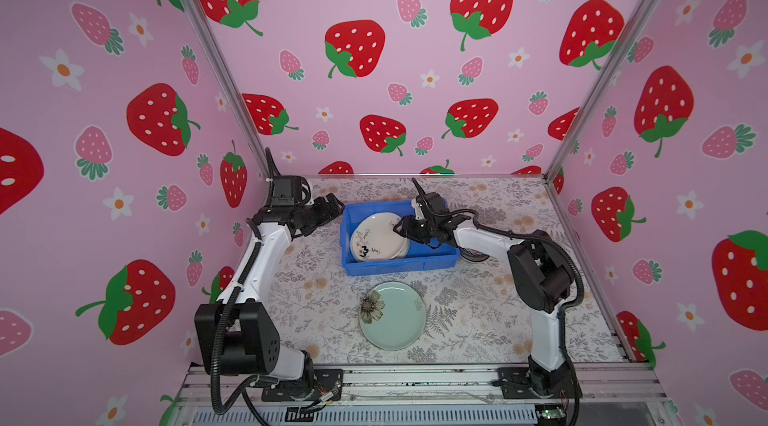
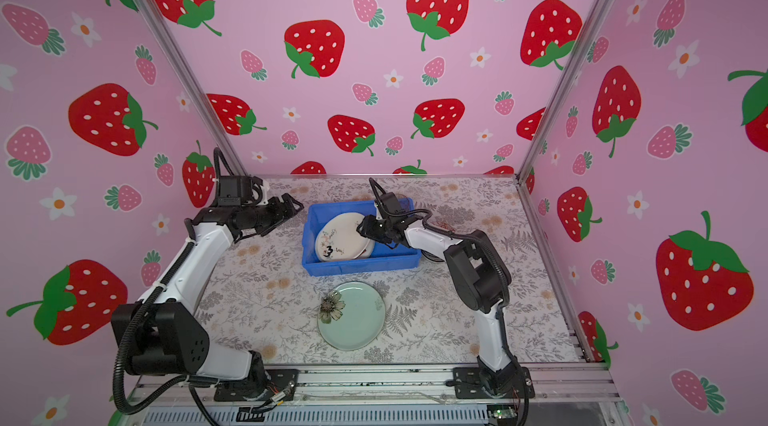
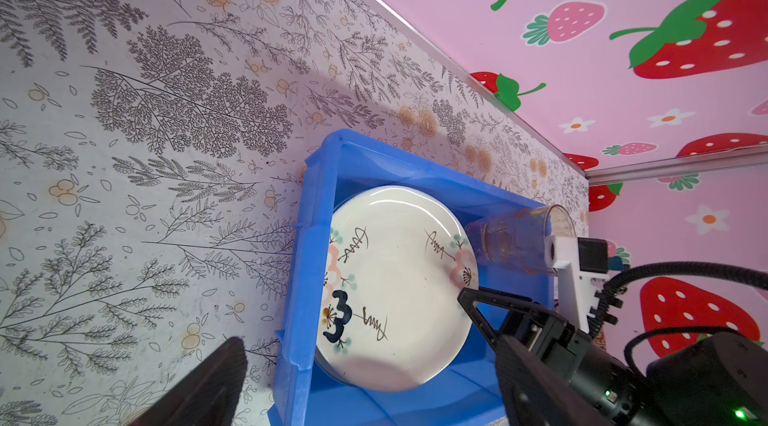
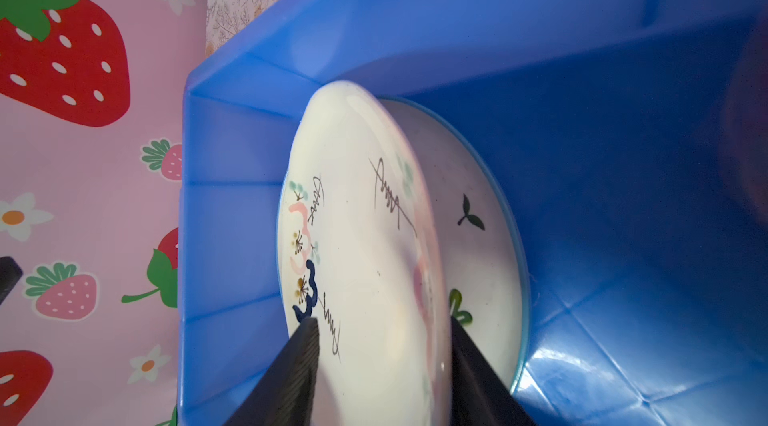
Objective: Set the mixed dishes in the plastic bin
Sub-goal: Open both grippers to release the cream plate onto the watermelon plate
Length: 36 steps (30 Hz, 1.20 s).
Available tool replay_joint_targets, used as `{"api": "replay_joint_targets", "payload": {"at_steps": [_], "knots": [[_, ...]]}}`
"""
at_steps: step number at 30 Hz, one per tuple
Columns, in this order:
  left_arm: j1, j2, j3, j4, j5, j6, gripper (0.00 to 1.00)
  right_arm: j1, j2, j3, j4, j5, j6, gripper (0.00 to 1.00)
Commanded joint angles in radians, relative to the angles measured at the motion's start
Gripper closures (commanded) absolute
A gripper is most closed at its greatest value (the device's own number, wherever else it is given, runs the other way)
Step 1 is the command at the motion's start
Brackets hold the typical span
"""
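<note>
The blue plastic bin [image 1: 399,267] [image 2: 361,267] [image 3: 308,278] [image 4: 582,154] stands at the back middle of the table. Inside it a white plate with painted marks [image 1: 374,237] [image 2: 338,237] [image 3: 399,291] [image 4: 361,237] lies tilted on a blue-rimmed plate [image 4: 478,245]. My right gripper [image 1: 397,228] [image 2: 360,228] [image 4: 382,320] is open, with its fingers on either side of the white plate's right rim. A clear tumbler [image 3: 515,241] is at the bin's far right corner. A pale green plate with a dark flower [image 1: 392,316] [image 2: 351,316] lies on the table in front of the bin. My left gripper [image 1: 336,206] [image 2: 296,204] [image 3: 374,395] hovers open and empty beside the bin's back left corner.
A dark-rimmed bowl [image 1: 473,255] [image 2: 432,257] sits just right of the bin, mostly hidden under my right arm. Pink strawberry walls close in the back and both sides. A metal rail [image 1: 415,378] runs along the front edge.
</note>
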Motion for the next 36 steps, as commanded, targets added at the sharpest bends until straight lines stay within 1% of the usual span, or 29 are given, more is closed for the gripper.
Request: {"api": "replay_joint_targets", "payload": {"at_steps": [1, 6, 14, 20, 23, 25, 26, 29, 30, 34, 36], "knots": [[0.007, 0.008, -0.012, 0.013, 0.013, 0.005, 0.04, 0.007, 0.002, 0.032, -0.018, 0.038, -0.022, 0.40], [0.006, 0.011, -0.013, 0.012, 0.016, 0.004, 0.04, 0.011, 0.002, 0.026, -0.045, 0.057, -0.044, 0.34], [0.007, 0.012, -0.018, 0.013, 0.016, 0.005, 0.04, 0.024, -0.002, 0.025, -0.074, 0.101, -0.072, 0.32], [0.006, 0.011, -0.020, 0.012, 0.012, 0.005, 0.04, 0.040, -0.026, 0.038, -0.106, 0.158, -0.101, 0.31], [0.006, 0.010, -0.020, 0.009, 0.011, 0.008, 0.04, 0.048, -0.044, 0.052, -0.129, 0.192, -0.124, 0.28], [0.007, 0.008, -0.021, 0.008, 0.010, 0.008, 0.04, 0.060, -0.060, 0.059, -0.133, 0.198, -0.148, 0.25], [0.006, 0.010, -0.022, 0.008, 0.010, 0.007, 0.04, 0.067, -0.067, 0.065, -0.140, 0.209, -0.162, 0.21], [0.006, 0.008, -0.023, 0.007, 0.011, 0.007, 0.04, 0.094, -0.096, 0.090, -0.183, 0.251, -0.212, 0.07], [0.006, 0.005, -0.024, 0.006, 0.013, 0.007, 0.04, 0.103, -0.107, 0.097, -0.201, 0.268, -0.226, 0.00], [0.006, -0.001, -0.028, 0.005, 0.008, 0.006, 0.04, 0.128, -0.167, 0.097, -0.244, 0.303, -0.264, 0.01], [0.006, -0.008, -0.030, 0.002, 0.008, -0.014, 0.04, 0.140, -0.215, 0.080, -0.253, 0.314, -0.280, 0.01]]}}
